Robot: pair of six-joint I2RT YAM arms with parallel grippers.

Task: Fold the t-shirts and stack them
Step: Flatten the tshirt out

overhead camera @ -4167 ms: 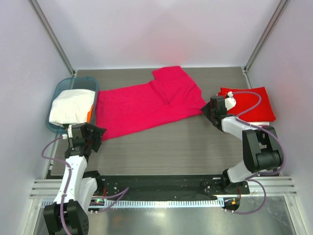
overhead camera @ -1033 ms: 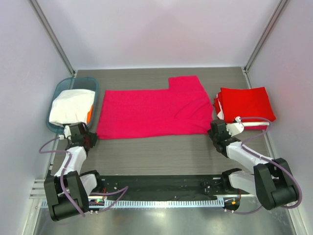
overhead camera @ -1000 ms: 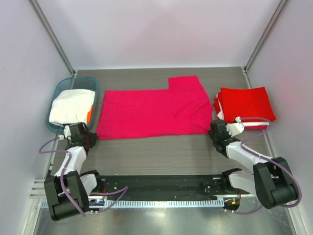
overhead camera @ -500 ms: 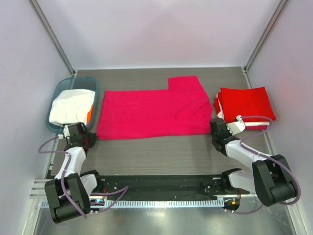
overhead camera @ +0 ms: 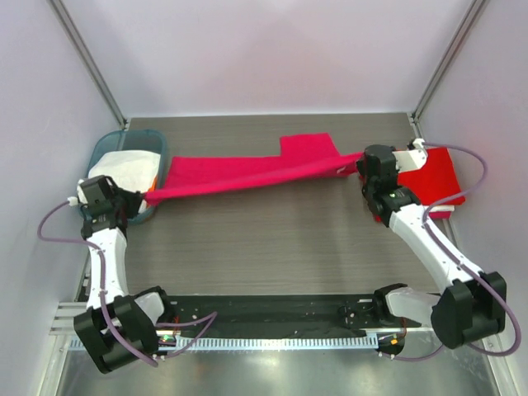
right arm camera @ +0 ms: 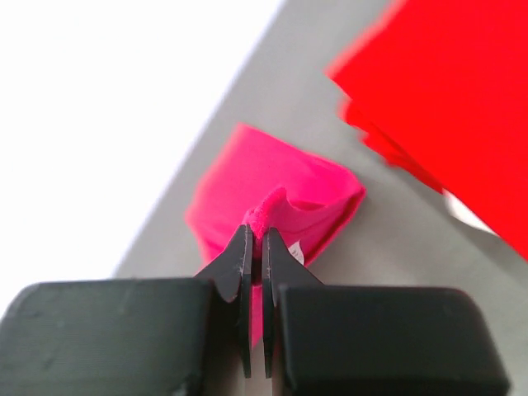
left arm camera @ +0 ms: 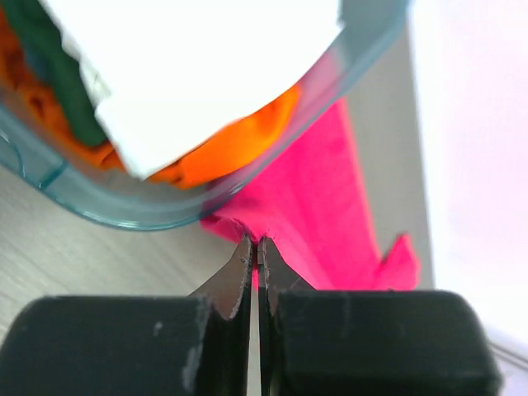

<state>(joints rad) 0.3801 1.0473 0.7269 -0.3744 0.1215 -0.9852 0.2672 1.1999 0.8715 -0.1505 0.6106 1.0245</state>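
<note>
The magenta-pink t-shirt [overhead camera: 247, 169] hangs stretched across the back of the table, its near edge raised off the surface and its far part still lying flat. My left gripper [overhead camera: 142, 200] is shut on the shirt's left corner beside the basket; the left wrist view shows the cloth [left arm camera: 322, 206] pinched at the tips of the left gripper [left arm camera: 254, 243]. My right gripper [overhead camera: 352, 167] is shut on the right corner, and the right wrist view shows a pink fold [right arm camera: 280, 181] caught in the right gripper [right arm camera: 256, 235]. Folded bright red t-shirts [overhead camera: 437, 177] are stacked at the right. A white t-shirt [overhead camera: 120, 173] lies in the basket.
A teal plastic basket [overhead camera: 99, 148] stands at the back left, with orange and dark green cloth [left arm camera: 231, 148] under the white shirt. The grey table [overhead camera: 264, 239] reaches to the enclosure walls. The red stack [right arm camera: 462, 107] lies just right of my right gripper.
The right gripper has shut on the shirt's right corner. Both grippers have lifted the flat shirt's near edge and carried it toward the back, the arms now stretched further out.
</note>
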